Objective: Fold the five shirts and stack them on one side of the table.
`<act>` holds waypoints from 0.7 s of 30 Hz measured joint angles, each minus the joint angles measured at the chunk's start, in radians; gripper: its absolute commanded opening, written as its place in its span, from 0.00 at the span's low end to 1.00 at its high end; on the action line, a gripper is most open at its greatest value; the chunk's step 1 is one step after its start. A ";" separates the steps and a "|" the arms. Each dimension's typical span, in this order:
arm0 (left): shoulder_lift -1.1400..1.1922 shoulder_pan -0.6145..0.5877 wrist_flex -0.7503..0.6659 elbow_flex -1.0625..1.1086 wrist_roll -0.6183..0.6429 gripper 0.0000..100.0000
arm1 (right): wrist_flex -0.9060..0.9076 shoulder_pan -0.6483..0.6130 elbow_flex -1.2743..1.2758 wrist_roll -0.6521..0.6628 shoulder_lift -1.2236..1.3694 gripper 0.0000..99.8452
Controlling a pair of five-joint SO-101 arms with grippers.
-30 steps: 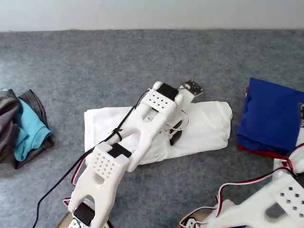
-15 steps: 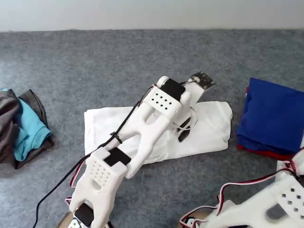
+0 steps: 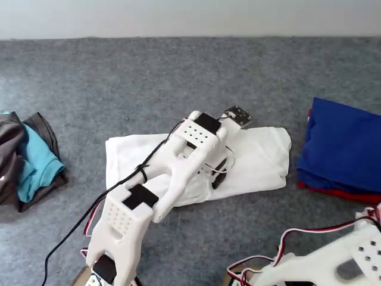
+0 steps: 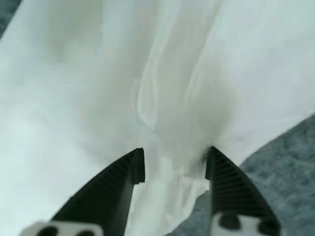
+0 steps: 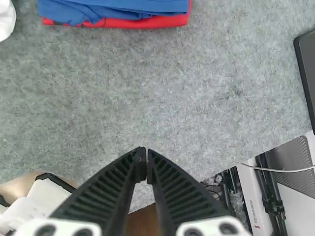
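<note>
A white shirt (image 3: 256,156) lies partly folded in the middle of the grey table. My left arm stretches over it, and my left gripper (image 3: 218,174) is down on the shirt's front part. In the left wrist view the left gripper (image 4: 174,158) is open, with a ridge of the white shirt (image 4: 74,98) between its fingers. A folded blue shirt (image 3: 342,143) lies on a red one (image 3: 333,192) at the right edge. My right gripper (image 5: 146,165) is shut with nothing in it, above bare carpet near the blue shirt (image 5: 113,9) and red shirt (image 5: 123,22).
A bundle of dark grey and teal shirts (image 3: 27,159) lies at the left edge. A dark device (image 5: 306,73) and cables (image 5: 275,169) sit past the table's edge in the right wrist view. The far half of the table (image 3: 149,77) is bare carpet.
My left arm swung a little right, then came back left and lower onto the white shirt. The right arm sank toward the frame's bottom corner.
</note>
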 measured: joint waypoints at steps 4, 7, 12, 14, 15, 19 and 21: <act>-0.089 0.002 0.072 -0.057 0.017 0.21 | 0.000 -0.002 0.000 0.000 0.000 0.01; -0.167 -0.018 0.110 -0.068 0.018 0.21 | 0.000 -0.006 0.000 0.000 0.000 0.01; -0.296 -0.192 0.187 -0.069 0.018 0.21 | 0.000 -0.003 0.000 0.000 0.000 0.01; -0.341 -0.293 0.195 -0.068 0.021 0.21 | 0.000 -0.003 0.000 0.000 0.000 0.01; -0.365 -0.345 0.196 -0.054 0.021 0.21 | 0.000 -0.005 0.000 0.000 0.000 0.01; -0.473 -0.535 0.203 0.055 0.015 0.21 | 0.000 -0.003 0.000 0.000 0.000 0.01; -0.526 -0.597 0.203 0.132 -0.005 0.21 | 0.000 -0.005 0.000 0.003 0.000 0.01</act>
